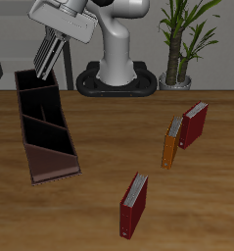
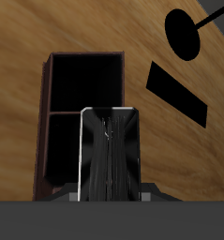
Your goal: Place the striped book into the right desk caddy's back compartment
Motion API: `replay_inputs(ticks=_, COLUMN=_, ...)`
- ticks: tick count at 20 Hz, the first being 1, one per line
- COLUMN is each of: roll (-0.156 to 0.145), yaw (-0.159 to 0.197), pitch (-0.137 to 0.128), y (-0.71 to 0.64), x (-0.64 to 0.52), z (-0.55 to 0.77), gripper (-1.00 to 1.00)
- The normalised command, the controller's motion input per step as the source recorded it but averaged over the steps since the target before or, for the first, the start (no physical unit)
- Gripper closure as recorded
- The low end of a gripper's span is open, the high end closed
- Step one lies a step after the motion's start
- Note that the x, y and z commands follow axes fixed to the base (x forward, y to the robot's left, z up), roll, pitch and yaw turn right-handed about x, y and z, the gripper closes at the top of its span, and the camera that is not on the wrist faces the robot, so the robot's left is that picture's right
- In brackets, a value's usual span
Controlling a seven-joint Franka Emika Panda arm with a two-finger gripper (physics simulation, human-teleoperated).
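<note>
We are holding the striped book clamped in our tool, hanging it above the right desk caddy near its back compartment. Thin, stiff and probably slick-covered, it suits gripping by one end. Grey cover, black-and-white lengthwise stripes.
</note>
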Motion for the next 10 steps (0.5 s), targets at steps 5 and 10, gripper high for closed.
replay_inputs(ticks=5, roll=-0.011, yaw=-0.016, pitch=0.015, y=-0.05, x=0.05, z=-0.11, gripper=1.0)
replay_inputs(ticks=10, roll=-0.002, yaw=-0.007, pitch=0.016, y=0.0, x=0.04, z=-0.11, gripper=1.0)
